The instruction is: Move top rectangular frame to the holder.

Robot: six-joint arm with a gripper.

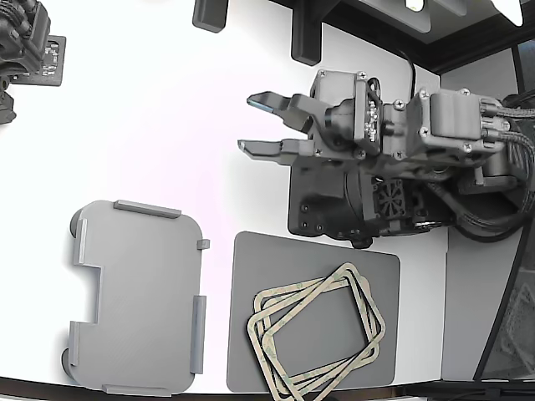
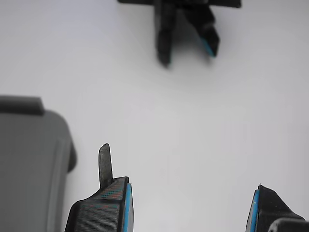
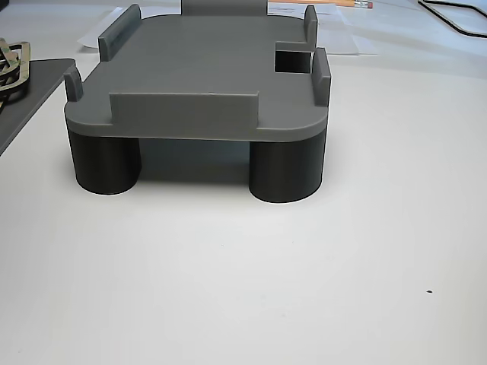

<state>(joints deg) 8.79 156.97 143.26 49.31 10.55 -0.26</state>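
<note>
You see the holder [image 1: 138, 296] at eight o'clock in the exterior view, its bottom edge nearly cut off. The dark pad [image 1: 313, 313] beside it at five o'clock carries the stacked frames; the top rectangular frame [image 1: 316, 327] lies skewed, its lower corner cropped. Your gripper [image 1: 255, 124] hangs above at one o'clock, fingers spread, empty.

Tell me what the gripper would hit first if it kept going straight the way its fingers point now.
Probably nothing nearby: the open gripper points across bare white table; the holder sits off to one side.
</note>
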